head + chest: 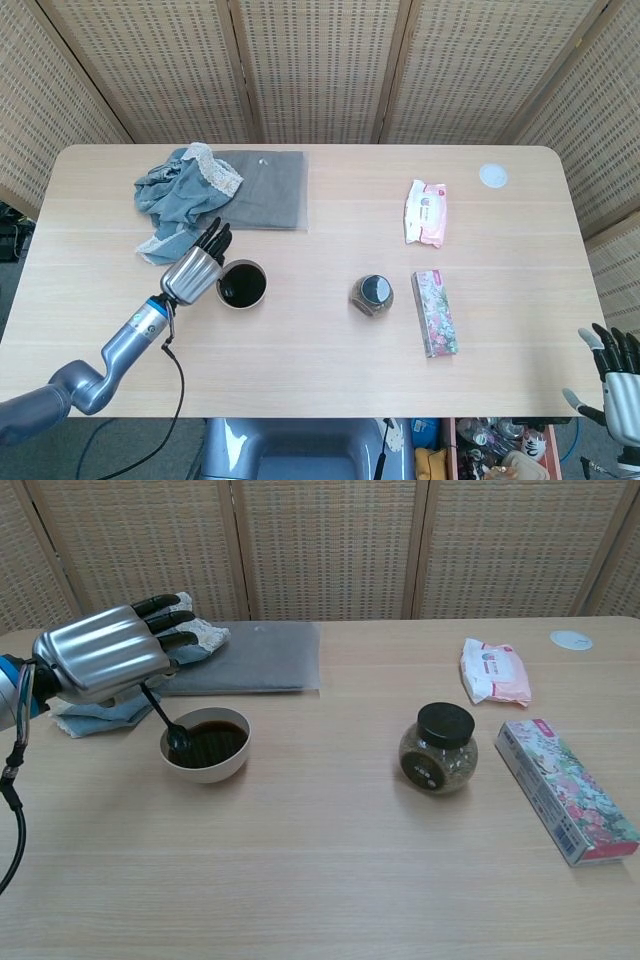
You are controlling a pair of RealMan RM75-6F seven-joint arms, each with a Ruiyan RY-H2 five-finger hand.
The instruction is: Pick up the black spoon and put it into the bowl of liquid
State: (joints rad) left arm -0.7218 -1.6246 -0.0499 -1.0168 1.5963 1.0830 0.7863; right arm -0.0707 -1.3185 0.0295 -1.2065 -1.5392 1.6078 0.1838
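My left hand [108, 655] hovers over the left side of the white bowl [233, 762] of dark liquid and holds the black spoon [167, 723] by its handle. The spoon points steeply down, with its scoop at the bowl's left rim, at or just above the liquid. In the head view the left hand [196, 268] covers the spoon and sits against the bowl [246, 284]. My right hand [618, 374] shows only at the bottom right corner, over the table's front right corner, fingers apart and holding nothing.
A blue lace-trimmed cloth [137, 645] lies on a grey mat [250, 655] behind the bowl. A black-lidded jar [438, 747], a floral box [564, 788], a wipes pack [494, 671] and a small white disc [571, 639] stand to the right.
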